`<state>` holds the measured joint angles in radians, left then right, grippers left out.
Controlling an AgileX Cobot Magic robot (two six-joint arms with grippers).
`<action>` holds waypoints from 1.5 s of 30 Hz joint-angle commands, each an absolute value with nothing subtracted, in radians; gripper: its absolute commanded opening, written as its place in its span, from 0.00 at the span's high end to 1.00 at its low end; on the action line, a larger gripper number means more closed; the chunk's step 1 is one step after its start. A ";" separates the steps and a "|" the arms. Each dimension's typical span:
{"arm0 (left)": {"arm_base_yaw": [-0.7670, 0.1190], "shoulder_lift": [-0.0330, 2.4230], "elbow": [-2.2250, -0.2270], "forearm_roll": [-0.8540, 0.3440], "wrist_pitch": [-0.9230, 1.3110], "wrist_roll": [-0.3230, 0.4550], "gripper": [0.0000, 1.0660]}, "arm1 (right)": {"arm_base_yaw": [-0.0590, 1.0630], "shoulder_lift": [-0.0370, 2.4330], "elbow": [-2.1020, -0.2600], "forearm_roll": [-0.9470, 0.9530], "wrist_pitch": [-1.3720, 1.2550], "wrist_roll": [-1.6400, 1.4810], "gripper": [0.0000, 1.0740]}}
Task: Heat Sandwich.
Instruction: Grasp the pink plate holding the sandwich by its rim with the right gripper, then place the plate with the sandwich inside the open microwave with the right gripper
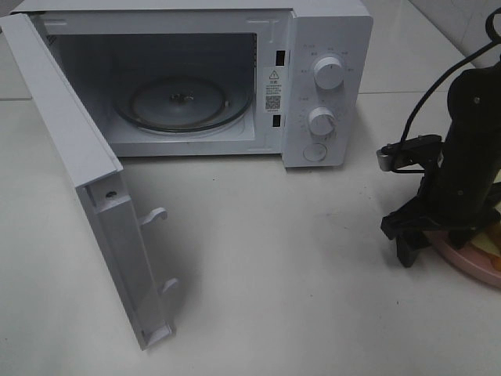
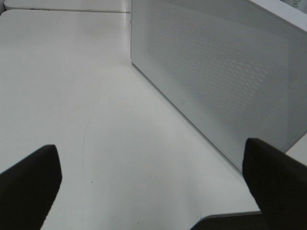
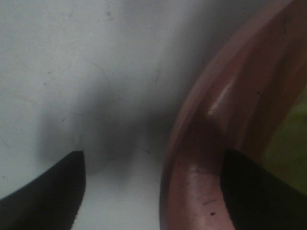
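Observation:
The sandwich (image 1: 491, 244) lies on a round pink plate (image 1: 468, 263) at the table's right edge, mostly hidden by my right arm. A blurred green-yellow patch of the sandwich (image 3: 289, 139) shows in the right wrist view. My right gripper (image 1: 435, 243) is open and low over the plate's left rim (image 3: 211, 143). One finger (image 3: 43, 191) is over the table and the other (image 3: 261, 191) is over the plate. My left gripper (image 2: 153, 191) is open and empty, beside the microwave door's outer face (image 2: 216, 86). It is out of the exterior view.
A white microwave (image 1: 329, 78) stands at the back. Its door (image 1: 78, 157) is swung wide open toward the front left. A glass turntable (image 1: 184, 102) lies inside the cavity. A black cable (image 1: 427, 86) runs up from the right arm.

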<state>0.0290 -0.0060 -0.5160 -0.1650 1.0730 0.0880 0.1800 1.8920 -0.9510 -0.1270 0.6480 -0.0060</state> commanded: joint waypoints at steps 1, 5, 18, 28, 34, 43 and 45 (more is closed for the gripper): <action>0.028 -0.022 -0.514 -0.172 1.070 0.086 0.09 | 0.179 1.896 -0.956 -0.152 0.650 0.020 0.46; 0.028 -0.022 -0.514 -0.172 1.070 0.086 0.09 | 0.179 1.896 -0.956 -0.184 0.653 0.081 0.71; 0.028 -0.022 -0.514 -0.172 1.070 0.086 0.09 | 0.179 1.896 -0.956 -0.201 0.656 0.126 1.00; 0.028 -0.022 -0.514 -0.172 1.070 0.086 0.09 | 0.226 1.896 -0.956 -0.327 0.702 0.256 1.00; 0.028 -0.022 -0.514 -0.172 1.070 0.086 0.09 | 0.267 1.882 -0.956 -0.390 0.750 0.316 1.00; 0.028 -0.022 -0.514 -0.172 1.070 0.086 0.09 | 0.326 1.861 -0.956 -0.483 0.830 0.391 1.00; 0.028 -0.022 -0.514 -0.172 1.070 0.086 0.09 | 0.333 1.861 -0.956 -0.485 0.835 0.391 1.00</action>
<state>0.0290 -0.0060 -0.5160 -0.1650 1.0730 0.0880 0.3210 1.8740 -0.9600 -0.4480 0.8020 0.3710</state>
